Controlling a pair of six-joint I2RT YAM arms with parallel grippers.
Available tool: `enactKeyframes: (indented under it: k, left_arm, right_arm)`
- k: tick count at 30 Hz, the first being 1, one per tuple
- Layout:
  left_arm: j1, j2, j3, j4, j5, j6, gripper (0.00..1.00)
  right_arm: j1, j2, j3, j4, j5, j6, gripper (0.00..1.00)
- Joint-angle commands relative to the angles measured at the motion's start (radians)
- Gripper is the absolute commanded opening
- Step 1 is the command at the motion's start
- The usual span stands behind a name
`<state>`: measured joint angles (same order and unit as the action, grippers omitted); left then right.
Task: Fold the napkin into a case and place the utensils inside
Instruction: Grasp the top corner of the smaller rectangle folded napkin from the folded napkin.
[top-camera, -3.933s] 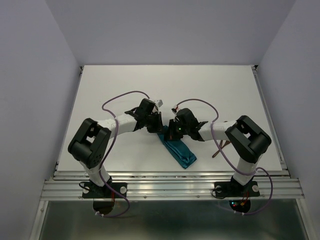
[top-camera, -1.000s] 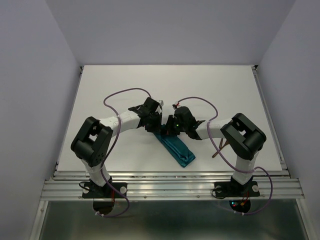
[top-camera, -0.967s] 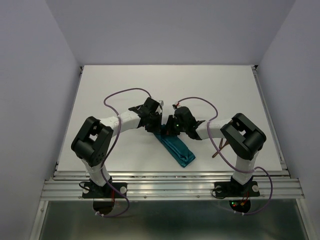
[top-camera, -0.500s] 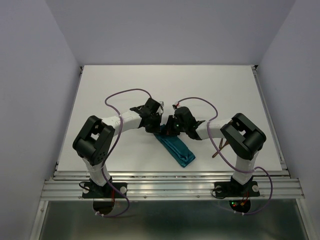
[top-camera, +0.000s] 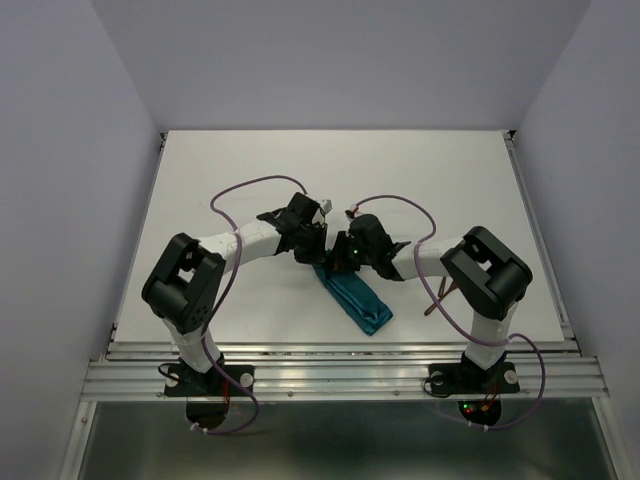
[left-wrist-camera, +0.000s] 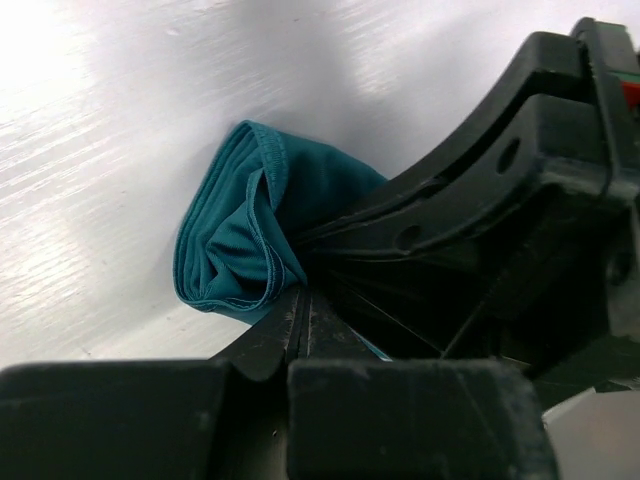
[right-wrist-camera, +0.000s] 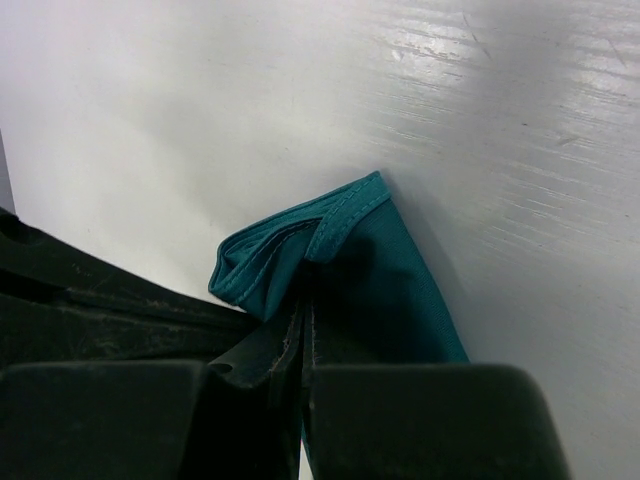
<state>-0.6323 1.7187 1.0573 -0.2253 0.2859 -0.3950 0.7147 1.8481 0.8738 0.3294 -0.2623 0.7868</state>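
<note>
The teal napkin (top-camera: 355, 300) lies as a narrow folded strip running from the table's middle toward the near right. Both grippers meet at its far end. My left gripper (top-camera: 318, 252) is shut, with the bunched layers of the napkin (left-wrist-camera: 235, 245) pinched at its tips (left-wrist-camera: 300, 312). From the other side my right gripper (top-camera: 338, 258) is shut on the same end of the napkin (right-wrist-camera: 375, 275), its fingertips (right-wrist-camera: 303, 318) closed on the stitched edges. The reddish-brown utensils (top-camera: 441, 294) lie beside the right arm, partly hidden by it.
The right gripper's black body (left-wrist-camera: 490, 190) fills the right of the left wrist view, almost touching the left fingers. White table (top-camera: 330, 170) stretches beyond the arms, walled on three sides. A metal rail (top-camera: 340, 372) runs along the near edge.
The left gripper has closed on the napkin's far end. Both arms have barely moved, and the strip lies where it was.
</note>
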Motion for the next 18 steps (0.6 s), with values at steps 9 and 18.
enactKeyframes:
  k: [9,18]
  left_arm:
    - [0.002,-0.062,0.018,0.029,0.062,0.012,0.0]
    - [0.003,-0.045,0.009,0.044,0.081,0.012,0.0]
  right_arm:
    - [0.009,-0.059,-0.076,0.293,-0.04,0.057,0.01]
    - [0.009,0.046,-0.053,0.35,-0.067,0.106,0.01]
